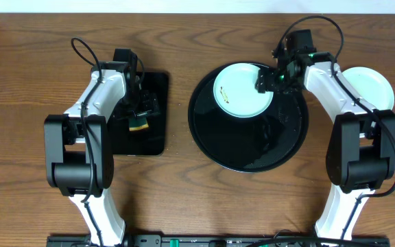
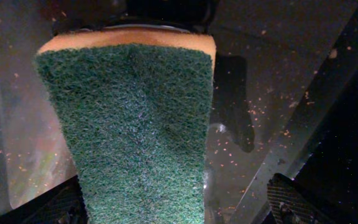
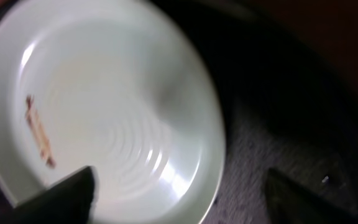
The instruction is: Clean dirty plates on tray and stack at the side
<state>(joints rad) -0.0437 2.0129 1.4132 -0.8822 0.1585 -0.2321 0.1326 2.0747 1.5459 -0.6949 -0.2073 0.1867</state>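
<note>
Green scouring fibre over yellow foam: the sponge (image 2: 129, 137) lies on the small rectangular black tray (image 1: 158, 140), at the table's 9 o'clock. The left gripper (image 1: 141, 110) has its jaws spread around it, and one finger (image 2: 288, 199) stands clear of it, so nothing is grasped. At centre, the round black tray (image 1: 252, 147) carries a mint-white plate (image 1: 242, 89) at its 12 o'clock, with a brown smudge (image 3: 36, 130) inside. The right gripper (image 1: 266, 81) is released at that plate's 3 o'clock rim. Another pale plate (image 1: 374, 86) rests on the table at the tray's 2 o'clock. I judge the dirty plate is about to be seized; next comes a firm pinch on the rim. No writing is readable.
</note>
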